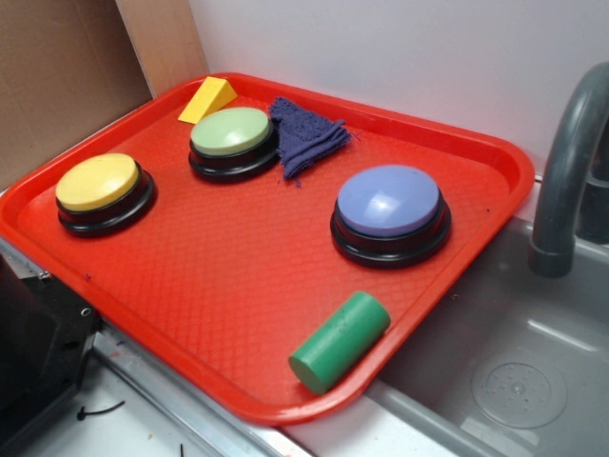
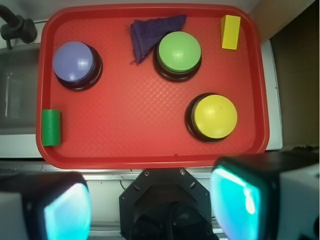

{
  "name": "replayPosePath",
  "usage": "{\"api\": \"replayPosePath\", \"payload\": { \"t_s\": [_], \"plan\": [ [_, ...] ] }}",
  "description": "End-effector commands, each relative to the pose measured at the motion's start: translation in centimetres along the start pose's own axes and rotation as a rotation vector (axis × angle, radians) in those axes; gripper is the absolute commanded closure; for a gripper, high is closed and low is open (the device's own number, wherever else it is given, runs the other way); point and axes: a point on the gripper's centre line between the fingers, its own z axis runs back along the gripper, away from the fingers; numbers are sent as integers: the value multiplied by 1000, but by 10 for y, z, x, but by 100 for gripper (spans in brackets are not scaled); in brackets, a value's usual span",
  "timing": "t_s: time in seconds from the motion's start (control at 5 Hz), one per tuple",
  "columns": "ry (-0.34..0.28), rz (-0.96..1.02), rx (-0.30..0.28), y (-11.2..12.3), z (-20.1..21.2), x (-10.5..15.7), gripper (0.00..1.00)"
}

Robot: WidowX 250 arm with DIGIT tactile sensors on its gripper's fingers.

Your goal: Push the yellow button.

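Nothing pressed yet: yellow button (image 2: 215, 116) at lower right of the wrist view on the red tray (image 2: 150, 150), untouched. Gripper (image 2: 150, 205) high above, pads (image 2: 237, 202) apparently wide, holding nothing. All 1 push left.

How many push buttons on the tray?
3. Yellow button near the tray's left edge in the exterior view, green button at the back beside the purple cloth, blue button toward the sink side. None look hidden.

The exterior view looks obliquely down across the red tray (image 1: 476, 143), which the wrist view sees from high overhead
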Motion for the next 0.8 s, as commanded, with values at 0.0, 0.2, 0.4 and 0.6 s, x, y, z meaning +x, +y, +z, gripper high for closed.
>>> {"api": "replayPosePath", "payload": {
  "t_s": [0.0,0.2,0.4,0.6],
  "plan": [
    [0,0,0,0,0,0,0],
    [30,113,27,50,-35,22,0],
    [10,221,73,84,-67,31,0],
    [32,246,101,108,-108,24,0]
  ]
}}
